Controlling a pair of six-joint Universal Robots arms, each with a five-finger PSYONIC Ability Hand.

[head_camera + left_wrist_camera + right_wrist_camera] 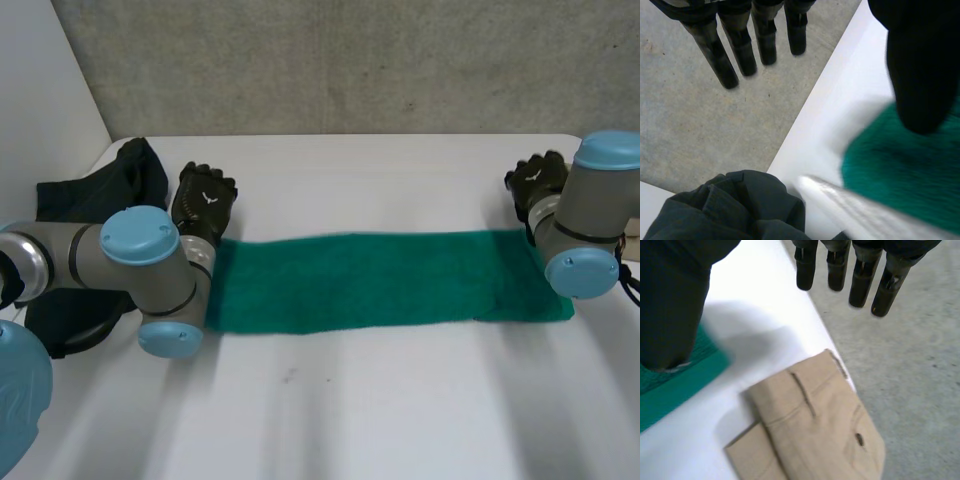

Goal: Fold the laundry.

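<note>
The fingers of the left hand were straight and set wide of the thumb, gripping nothing, and the right hand was the same. Each thumb hung over one end of the green towel, a long strip across the table, with the left hand at its ten o'clock and the right at two. Dark clothes sat at nine (unfolded, seemingly). Folded tan trousers lay just beside the towel's right end. I judged the towel half done, its crosswise folds not yet made.

Tan trousers beside green towel
</note>
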